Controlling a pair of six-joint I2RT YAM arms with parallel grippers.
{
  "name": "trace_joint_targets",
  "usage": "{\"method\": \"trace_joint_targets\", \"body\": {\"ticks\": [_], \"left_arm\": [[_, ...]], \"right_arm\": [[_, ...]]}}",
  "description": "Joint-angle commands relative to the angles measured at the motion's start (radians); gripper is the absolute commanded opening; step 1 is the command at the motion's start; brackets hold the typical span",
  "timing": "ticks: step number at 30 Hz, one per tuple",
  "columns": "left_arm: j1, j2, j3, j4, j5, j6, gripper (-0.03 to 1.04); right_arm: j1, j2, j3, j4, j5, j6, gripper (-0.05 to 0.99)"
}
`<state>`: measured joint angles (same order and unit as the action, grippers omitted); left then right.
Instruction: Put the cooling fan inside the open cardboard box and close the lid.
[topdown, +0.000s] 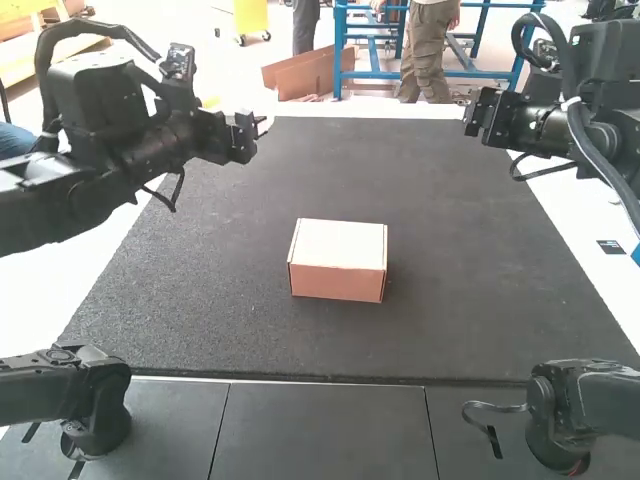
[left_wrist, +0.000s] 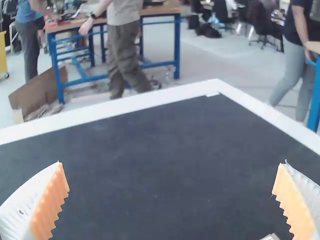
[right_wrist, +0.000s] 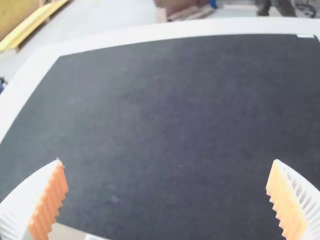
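Note:
A small cardboard box rests in the middle of the black mat with its lid flat down. My left gripper hangs open and holds nothing; in the high view the left gripper is raised over the mat's far left, well back from the box. My right gripper is also open with nothing between its orange pads. It is held high at the far right. A pale corner of the box peeks in between the right fingers.
The mat lies on a white table whose edge runs around it. Both arm bases stand at the near edge. The mat around the box is bare.

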<state>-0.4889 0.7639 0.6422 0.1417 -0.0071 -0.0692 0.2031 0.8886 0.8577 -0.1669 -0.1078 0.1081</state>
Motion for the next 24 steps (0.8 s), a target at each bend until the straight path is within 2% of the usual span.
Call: {"method": "trace_joint_targets", "body": {"ticks": [1, 5, 7, 9, 15, 17, 21, 24], "left_arm": [[0.003, -0.097, -0.059, 0.009, 0.022, 0.022, 0.97], [0.009, -0.196, -0.141, 0.004, 0.01, 0.046, 0.97], [0.01, -0.252, -0.185, 0.022, 0.001, 0.071, 0.97], [0.01, -0.311, -0.23, 0.042, -0.008, 0.075, 0.97], [0.01, -0.486, -0.368, 0.09, -0.019, 0.128, 0.97], [0.01, -0.546, -0.411, 0.121, -0.019, 0.149, 0.97], [0.001, -0.646, -0.478, 0.127, -0.013, 0.155, 0.97], [-0.002, -0.701, -0.523, 0.139, 0.006, 0.197, 0.97]], "right_arm": [[-0.018, -0.076, -0.054, 0.052, 0.003, 0.012, 0.91], [-0.018, -0.163, -0.144, 0.107, 0.003, 0.013, 0.91], [-0.018, -0.211, -0.192, 0.139, 0.005, 0.013, 0.91], [-0.018, -0.26, -0.243, 0.184, 0.01, 0.013, 0.91], [-0.018, -0.424, -0.41, 0.362, 0.08, -0.005, 0.91], [-0.016, -0.476, -0.457, 0.391, 0.086, -0.028, 0.91], [-0.018, -0.567, -0.54, 0.405, 0.091, -0.07, 0.91], [-0.018, -0.636, -0.603, 0.422, 0.1, -0.134, 0.91]]}}
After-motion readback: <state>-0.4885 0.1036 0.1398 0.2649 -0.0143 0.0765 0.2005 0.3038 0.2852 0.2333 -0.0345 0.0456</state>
